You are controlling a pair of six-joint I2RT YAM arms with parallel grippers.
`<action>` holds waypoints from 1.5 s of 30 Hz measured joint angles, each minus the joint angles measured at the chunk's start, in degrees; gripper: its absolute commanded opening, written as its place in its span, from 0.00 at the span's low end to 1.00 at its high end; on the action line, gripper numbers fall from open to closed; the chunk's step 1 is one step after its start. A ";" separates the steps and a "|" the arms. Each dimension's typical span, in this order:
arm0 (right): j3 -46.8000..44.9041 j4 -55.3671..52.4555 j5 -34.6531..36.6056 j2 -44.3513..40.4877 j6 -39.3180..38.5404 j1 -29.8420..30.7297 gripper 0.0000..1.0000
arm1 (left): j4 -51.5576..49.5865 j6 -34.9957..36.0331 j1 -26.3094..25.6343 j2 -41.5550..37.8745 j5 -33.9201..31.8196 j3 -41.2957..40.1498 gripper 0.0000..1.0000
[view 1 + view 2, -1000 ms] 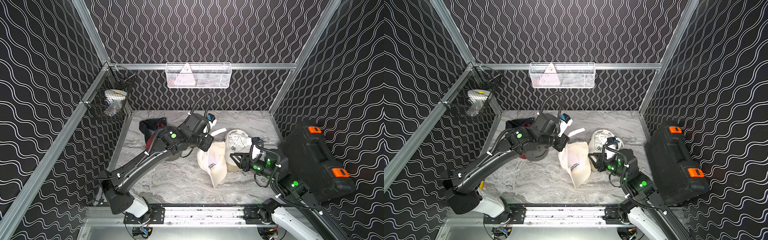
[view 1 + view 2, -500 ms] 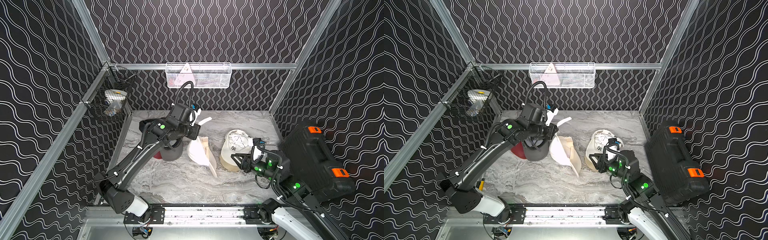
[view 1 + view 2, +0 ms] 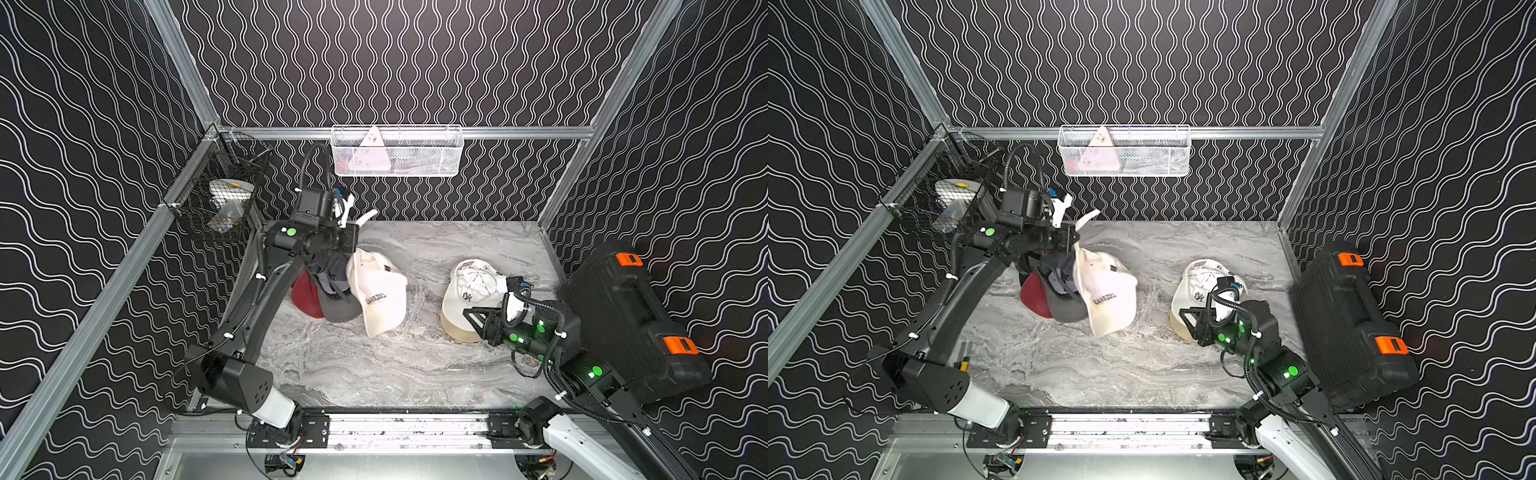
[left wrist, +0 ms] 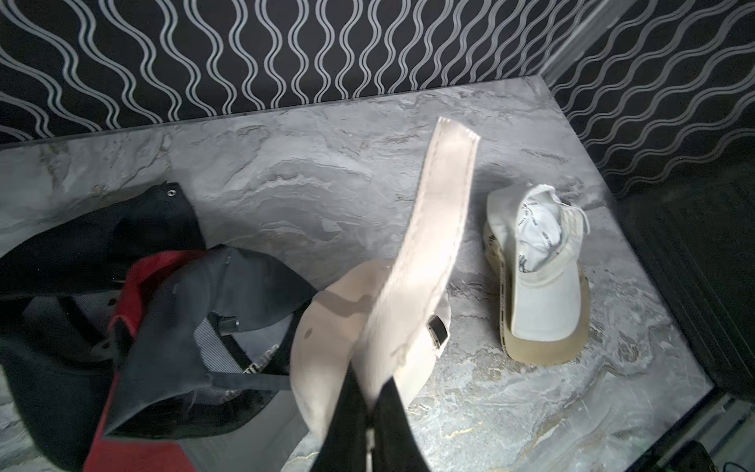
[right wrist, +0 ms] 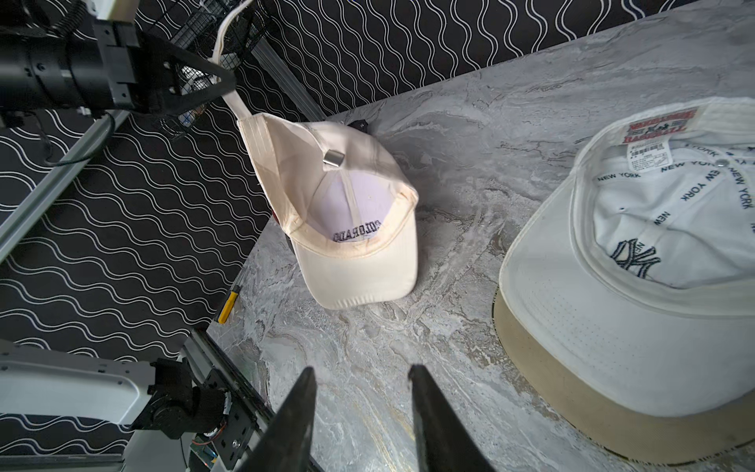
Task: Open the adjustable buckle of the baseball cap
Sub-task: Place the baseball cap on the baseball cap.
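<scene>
Shut tight, the left gripper (image 3: 352, 231) is clamped on the loose strap (image 3: 367, 216) of the cream cap (image 3: 382, 296), and it is held up above the back left part of the table (image 3: 374, 370). In the left wrist view the strap (image 4: 441, 196) is seen pinched flat between the 2 dark fingers (image 4: 351, 412), its free end standing out past them toward the back wall. The cream cap (image 5: 359, 233) is hung from that strap with its hollow side turned toward the right arm and its brim clear of the table. The small metal buckle (image 5: 333, 157) is seen on the cap's rear edge, apart from the stretch of strap that is gripped. Just beside the cream cap, on its left, 3 more caps are piled: a grey cap (image 3: 337, 300), a red cap (image 3: 305, 296) and a black cap (image 4: 102, 229).

Across the table, the right gripper (image 5: 360, 370) is held well above the tabletop with its jaws partly apart and nothing between them. Its fingers are placed higher than the tan brim of the upturned white cap (image 3: 473, 286), which is lettered NEW YORK inside. A black case (image 3: 623, 316) with orange latches is stood against the right wall, behind the right arm.
</scene>
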 measured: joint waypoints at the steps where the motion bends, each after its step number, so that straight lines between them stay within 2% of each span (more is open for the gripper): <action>1: 0.00 -0.02 0.20 -0.13 -0.02 0.00 0.40 | 0.17 -0.02 1.46 0.15 0.87 -0.11 0.00; 12: 0.00 -0.52 0.79 0.31 -0.04 -0.11 0.40 | 1.68 -1.16 13.18 3.21 8.72 1.33 0.00; 19: 0.00 -0.59 0.79 0.79 -0.02 -0.11 0.40 | 2.67 -3.26 17.79 3.78 10.51 4.15 0.00; 24: -0.11 -0.59 0.79 0.76 0.00 -0.11 0.40 | 3.96 -4.57 19.26 4.28 10.62 3.96 0.00; 26: -0.17 -0.68 0.76 0.52 0.02 -0.11 0.40 | 4.20 -5.09 19.32 4.26 10.27 3.02 0.00; 34: -0.57 -1.27 0.79 -0.66 0.04 -0.11 0.40 | 4.31 -6.56 19.32 3.17 7.56 -0.52 0.35; 39: -0.66 -1.33 0.79 -0.66 0.20 -0.11 0.40 | 6.58 -7.08 17.68 -0.22 6.88 -2.21 0.40; 45: -0.63 -1.31 0.74 0.20 0.83 -0.11 0.41 | 6.56 -5.92 8.15 -1.03 4.72 -0.68 0.44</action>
